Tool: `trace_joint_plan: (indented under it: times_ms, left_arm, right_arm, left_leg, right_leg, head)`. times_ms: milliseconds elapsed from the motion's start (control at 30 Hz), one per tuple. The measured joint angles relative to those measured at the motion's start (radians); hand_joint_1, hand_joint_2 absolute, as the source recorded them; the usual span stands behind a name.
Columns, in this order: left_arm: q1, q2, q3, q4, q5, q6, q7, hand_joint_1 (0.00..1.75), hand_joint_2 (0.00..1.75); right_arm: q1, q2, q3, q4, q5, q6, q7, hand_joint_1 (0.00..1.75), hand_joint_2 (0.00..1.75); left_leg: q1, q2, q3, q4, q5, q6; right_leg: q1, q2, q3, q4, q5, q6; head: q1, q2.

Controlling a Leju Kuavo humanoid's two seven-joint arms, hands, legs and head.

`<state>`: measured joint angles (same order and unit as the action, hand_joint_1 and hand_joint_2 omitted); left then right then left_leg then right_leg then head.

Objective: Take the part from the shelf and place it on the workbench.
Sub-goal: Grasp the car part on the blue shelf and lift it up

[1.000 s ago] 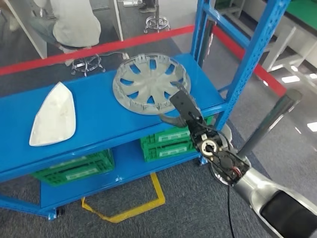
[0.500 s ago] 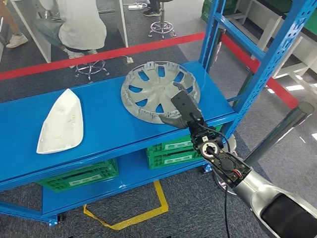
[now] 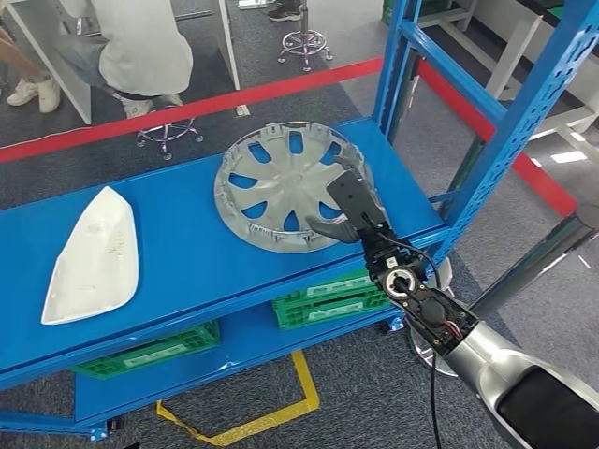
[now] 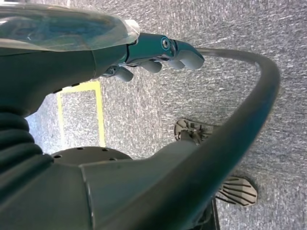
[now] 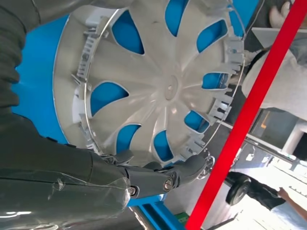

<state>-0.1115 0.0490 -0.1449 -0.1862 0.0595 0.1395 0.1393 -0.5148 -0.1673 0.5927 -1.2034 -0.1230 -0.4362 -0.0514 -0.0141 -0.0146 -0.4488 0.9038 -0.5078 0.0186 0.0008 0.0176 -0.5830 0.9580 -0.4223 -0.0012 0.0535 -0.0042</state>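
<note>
A smooth white shell-shaped cover (image 3: 92, 254) lies far out on the blue shelf (image 3: 183, 248), well apart from the fingers. The grey plastic wheel cover (image 3: 286, 184), round, spoked, with ribbed clips along its rim, lies flat on the same shelf. The right hand (image 3: 347, 208) reaches over its near edge, fingers (image 5: 188, 167) stretched flat across the rim, thumb spread; contact cannot be told. Green crates (image 3: 325, 297) sit below. The left hand (image 4: 155, 55) hangs over grey carpet, fingers loosely apart, holding nothing.
</note>
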Motion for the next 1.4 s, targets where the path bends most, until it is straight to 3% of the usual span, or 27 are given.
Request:
trace_joint_plan:
  times_ms: [433,533,667,767,1000,1167,1400]
  left_arm:
    - [0.001,0.0,-0.001,0.0,-0.001,0.006,-0.002,0.0,0.0]
    - [0.001,0.0,-0.001,0.0,0.004,0.007,-0.003,0.0,0.0]
    - [0.001,0.0,-0.002,0.0,0.006,0.007,-0.003,0.0,0.0]
    - [0.001,0.0,-0.006,0.0,0.006,0.007,-0.003,0.0,0.0]
    - [0.0,0.0,-0.011,0.0,0.006,0.007,-0.001,0.0,0.0]
    - [-0.002,0.0,-0.015,0.0,0.006,0.0,0.003,0.0,0.0]
    - [-0.01,0.0,-0.023,0.0,0.007,-0.01,0.006,0.0,0.0]
  right_arm:
    - [0.003,-0.013,0.0,-0.033,0.048,-0.005,0.066,0.0,1.75]
    - [-0.003,-0.021,0.007,-0.034,0.16,-0.005,0.169,0.0,1.75]
    - [-0.026,-0.035,0.026,-0.034,0.391,0.049,0.389,0.0,1.75]
    - [-0.047,-0.05,0.051,-0.034,0.475,0.085,0.462,0.0,1.75]
    - [-0.06,-0.066,0.078,-0.034,0.51,0.113,0.482,0.0,1.75]
    - [-0.093,-0.074,0.095,-0.019,0.546,0.225,0.52,0.0,1.75]
    - [-0.174,-0.074,0.116,0.087,0.549,0.313,0.479,0.0,1.75]
  left_leg:
    - [0.001,0.002,0.011,-0.004,-0.002,-0.003]
    - [0.001,0.002,0.011,-0.004,-0.002,-0.003]
    - [0.001,0.002,0.011,-0.004,-0.002,-0.003]
    - [0.001,0.002,0.011,-0.004,-0.002,-0.003]
    - [0.001,0.002,0.011,-0.004,-0.002,-0.003]
    - [0.001,0.002,0.011,-0.004,-0.002,-0.003]
    - [0.001,0.001,0.011,-0.004,-0.001,-0.003]
  right_leg:
    - [-0.002,-0.001,0.01,0.0,0.004,-0.003]
    - [-0.002,-0.001,0.01,0.0,0.004,-0.003]
    - [-0.002,-0.001,0.01,-0.001,0.004,-0.003]
    - [-0.002,-0.001,0.01,-0.001,0.004,-0.003]
    - [-0.002,-0.001,0.01,-0.001,0.004,-0.003]
    - [-0.002,-0.001,0.01,-0.001,0.005,-0.003]
    - [-0.002,-0.001,0.01,-0.001,0.005,-0.003]
  head:
    - [0.0,0.0]
    - [0.0,0.0]
    - [0.0,0.0]
    - [0.0,0.0]
    - [0.0,0.0]
    - [0.0,0.0]
    - [0.0,0.0]
